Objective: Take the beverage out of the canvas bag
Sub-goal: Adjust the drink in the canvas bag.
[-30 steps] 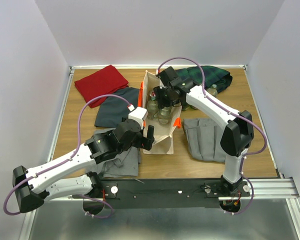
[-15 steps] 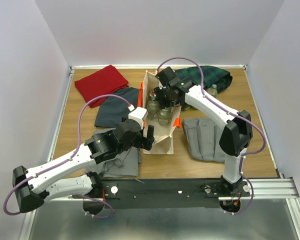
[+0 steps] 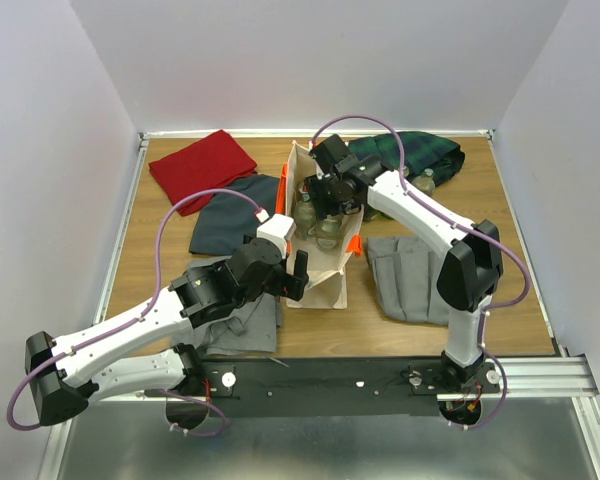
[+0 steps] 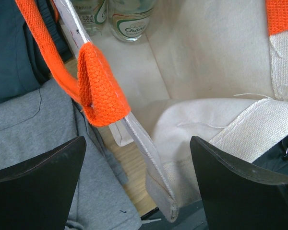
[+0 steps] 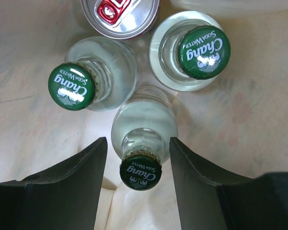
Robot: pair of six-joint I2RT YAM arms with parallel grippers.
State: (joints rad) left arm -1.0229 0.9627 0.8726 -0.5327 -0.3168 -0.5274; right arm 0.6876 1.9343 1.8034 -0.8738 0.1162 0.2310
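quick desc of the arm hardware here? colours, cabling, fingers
Both arms: white link shells with black joint housings. A purple cable loops along each. Left gripper and right gripper have dark, matte, wedge-shaped fingers. No markings legible.

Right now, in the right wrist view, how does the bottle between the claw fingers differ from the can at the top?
The bottle is clear glass with a green Chang cap; the can is metal, silver with a red mark. The bottle shows whole, leaning, its cap between the right claw's fingers, which do not touch it; the can is cut off by the picture's top edge, away from the claw. Both sit inside the canvas bag.
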